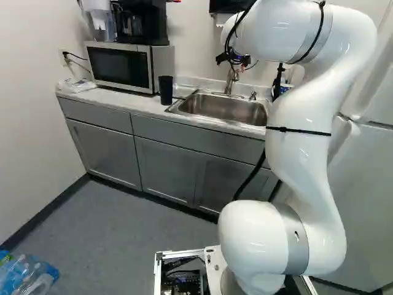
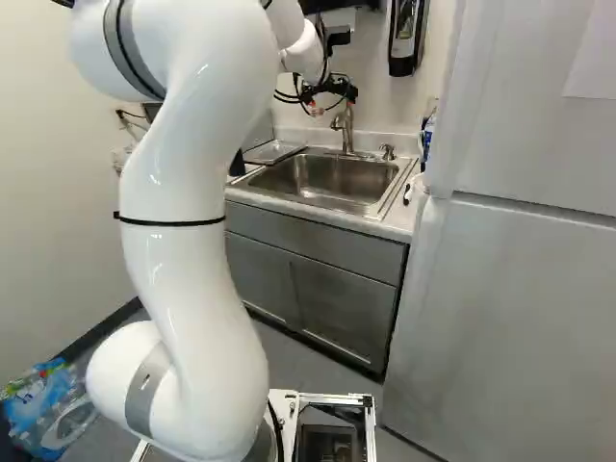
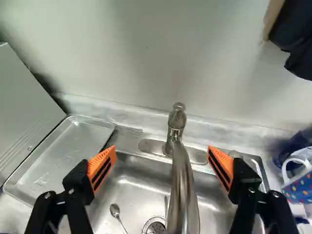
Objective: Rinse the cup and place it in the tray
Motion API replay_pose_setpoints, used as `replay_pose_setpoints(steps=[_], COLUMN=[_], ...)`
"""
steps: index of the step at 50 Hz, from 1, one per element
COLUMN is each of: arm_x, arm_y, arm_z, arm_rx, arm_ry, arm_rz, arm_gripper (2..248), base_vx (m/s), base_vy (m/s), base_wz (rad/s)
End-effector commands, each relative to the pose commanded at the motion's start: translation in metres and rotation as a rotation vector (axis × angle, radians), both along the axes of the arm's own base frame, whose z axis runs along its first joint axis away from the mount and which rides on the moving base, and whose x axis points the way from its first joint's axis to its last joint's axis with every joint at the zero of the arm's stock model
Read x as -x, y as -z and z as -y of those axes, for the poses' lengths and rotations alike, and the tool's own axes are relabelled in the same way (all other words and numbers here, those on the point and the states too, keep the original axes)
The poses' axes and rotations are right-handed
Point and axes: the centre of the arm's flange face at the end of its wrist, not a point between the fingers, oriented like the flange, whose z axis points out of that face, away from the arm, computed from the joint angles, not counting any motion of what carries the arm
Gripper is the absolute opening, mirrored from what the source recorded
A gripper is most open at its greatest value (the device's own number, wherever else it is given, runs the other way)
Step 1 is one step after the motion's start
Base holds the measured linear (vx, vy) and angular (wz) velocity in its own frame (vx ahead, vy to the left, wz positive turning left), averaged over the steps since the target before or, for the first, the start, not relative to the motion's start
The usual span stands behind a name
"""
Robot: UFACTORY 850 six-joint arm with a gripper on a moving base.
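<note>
Your black, orange-padded gripper (image 3: pixel 162 150) wide open, empty; your likely target, blue polka-dot, white-handled cup (image 3: pixel 301 187), outside its spread; across rectangular steel sink (image 1: pixel 224 109) from flat silver tray (image 2: pixel 276 151), upper middle, right base view
</note>
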Motion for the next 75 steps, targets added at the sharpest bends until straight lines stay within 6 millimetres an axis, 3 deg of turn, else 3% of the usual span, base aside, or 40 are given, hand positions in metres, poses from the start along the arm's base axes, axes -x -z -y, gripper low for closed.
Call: replay_pose_setpoints(steps=[17, 36, 75], arm_x=[-0.028, -0.038, -0.069], arm_y=[0.018, 0.039, 0.04], arm_z=[-0.008, -0.007, -0.017], arm_rx=[-0.001, -0.001, 0.012], arm_ry=[-0.017, -0.018, -0.038], arm_rz=[-0.006, -0.003, 0.073], arm_gripper=[247, 247, 247], base_vx=[0.0, 0.0, 0.0], base_vy=[0.0, 0.0, 0.0], base_wz=[0.0, 0.0, 0.0])
